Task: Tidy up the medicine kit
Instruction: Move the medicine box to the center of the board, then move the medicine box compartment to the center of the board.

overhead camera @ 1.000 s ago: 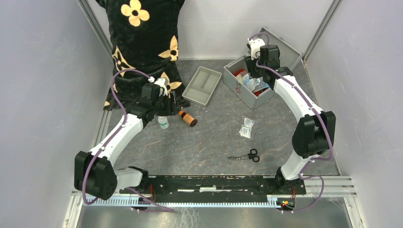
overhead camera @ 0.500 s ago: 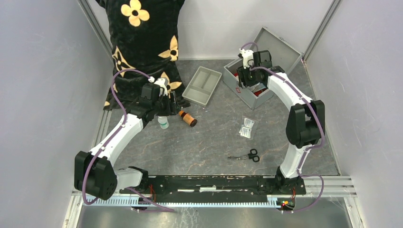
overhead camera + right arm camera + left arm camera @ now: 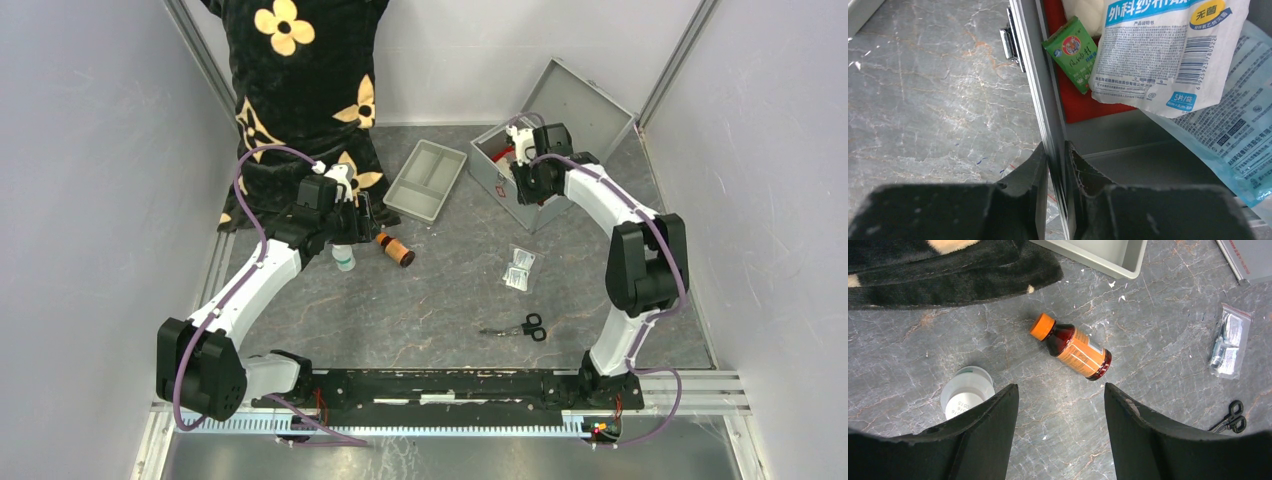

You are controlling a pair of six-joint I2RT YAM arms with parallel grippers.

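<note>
**Right gripper clamps the kit's front wall; left gripper hangs spread over the bottles**

The grey marbled table (image 3: 440, 300) fills the top view, with a black cloth with yellow flowers (image 3: 300, 80) draped at the upper left. The grey metal medicine box (image 3: 492, 172) sits at the upper right of the frame, its lid thrown back toward the far wall. A grey plastic tray (image 3: 427, 180) lies just left of it, apart from it.

The right gripper (image 3: 1054, 150) has its jaws pinching the box's near wall, one finger outside and one inside. Inside the box, a white-and-blue printed pouch (image 3: 1158, 50) lies over a small green carton (image 3: 1075, 52).

The left gripper (image 3: 1062, 390) hangs left of centre with its jaws spread wide, holding nothing. Below it an amber bottle with an orange cap (image 3: 1075, 347) lies on its side, and a white round container (image 3: 967, 396) stands upright near it.

A clear packet of pads (image 3: 519, 268) lies right of centre on the table. Black scissors (image 3: 520, 326) lie below it, near the lower edge.
</note>
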